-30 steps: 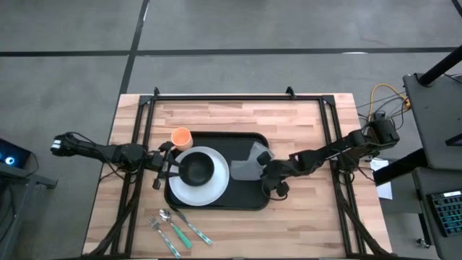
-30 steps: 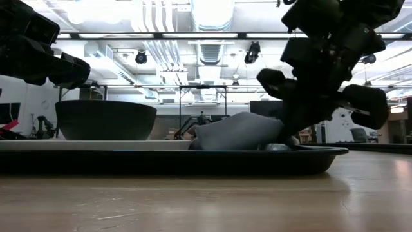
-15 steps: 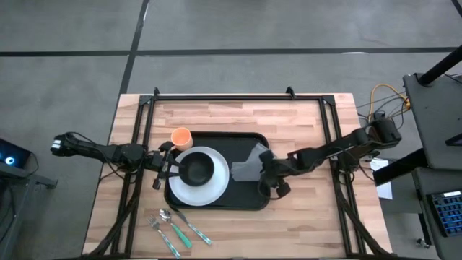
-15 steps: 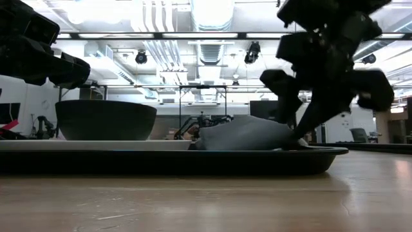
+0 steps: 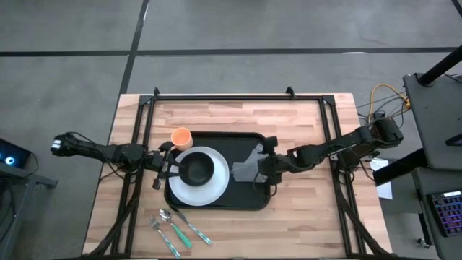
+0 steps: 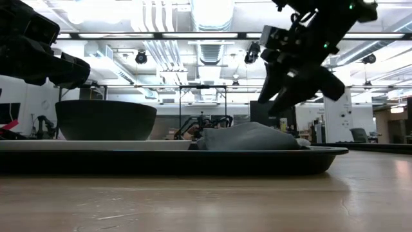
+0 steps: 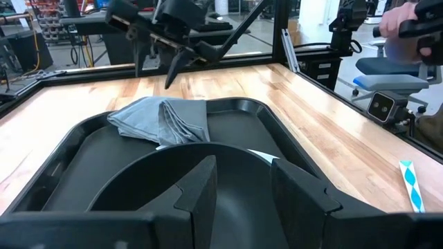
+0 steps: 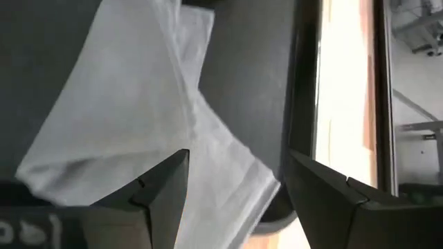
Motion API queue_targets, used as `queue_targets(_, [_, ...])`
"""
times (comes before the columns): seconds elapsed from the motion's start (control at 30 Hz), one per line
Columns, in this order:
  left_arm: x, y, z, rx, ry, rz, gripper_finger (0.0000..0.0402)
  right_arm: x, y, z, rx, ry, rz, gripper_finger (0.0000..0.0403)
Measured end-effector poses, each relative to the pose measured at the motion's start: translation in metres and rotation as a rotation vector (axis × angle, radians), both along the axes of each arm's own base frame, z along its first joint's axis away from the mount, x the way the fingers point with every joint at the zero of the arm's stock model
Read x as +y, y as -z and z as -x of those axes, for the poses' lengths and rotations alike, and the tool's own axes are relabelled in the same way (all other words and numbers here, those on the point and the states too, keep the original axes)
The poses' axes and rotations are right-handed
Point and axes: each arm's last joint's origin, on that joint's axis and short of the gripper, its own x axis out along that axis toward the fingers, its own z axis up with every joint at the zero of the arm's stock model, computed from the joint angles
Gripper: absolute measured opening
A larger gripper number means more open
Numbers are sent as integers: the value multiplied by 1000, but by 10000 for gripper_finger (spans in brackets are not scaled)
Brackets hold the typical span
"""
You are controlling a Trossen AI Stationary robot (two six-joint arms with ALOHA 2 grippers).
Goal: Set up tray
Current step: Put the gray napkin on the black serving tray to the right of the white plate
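Right gripper (image 5: 266, 167) hangs with fingers parted above the folded napkin (image 5: 247, 166); open air separates them in the low view. Beyond the napkin, the plate (image 5: 216, 184) and bowl (image 5: 196, 170) fill that half of the tray (image 5: 245, 199). Bare tray floor lies either side of the napkin. Left gripper (image 5: 163, 167), open, blocks the tray's far edge, with a cup (image 5: 180, 136) beside it.

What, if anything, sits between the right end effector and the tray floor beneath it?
The folded grey napkin does. It lies on the black tray, and the right end effector hangs open just above it, clear of the cloth in the low view. Nothing else visible is under it; the white plate and dark bowl sit farther along the tray.
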Motion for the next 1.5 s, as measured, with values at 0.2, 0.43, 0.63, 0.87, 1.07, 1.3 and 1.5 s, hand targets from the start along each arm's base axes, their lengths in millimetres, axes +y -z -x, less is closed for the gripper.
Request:
queue_targets(0.2, [0, 0, 0, 0, 0, 0, 119, -12, 10, 3, -44, 90, -5, 224])
queue_targets(0.43, [0, 0, 0, 0, 0, 0, 119, -20, 18, 6, -37, 159, 15, 224])
queue_targets(0.63, [0, 0, 0, 1, 0, 0, 119, -19, 24, 4, -30, 165, 8, 224])
queue_targets(0.87, [0, 0, 0, 1, 0, 0, 119, -15, 43, -9, -25, 113, -51, 224])
queue_targets(1.07, [0, 1, 0, 10, 0, -2, 119, -13, 43, -14, -43, 55, -101, 224])
queue_targets(1.3, [0, 2, -1, 24, 0, -4, 119, -3, 22, -11, -57, -239, -356, 224])
queue_targets(1.5, [0, 3, -1, 30, 0, -5, 119, 11, 8, -5, -47, -581, -716, 224])
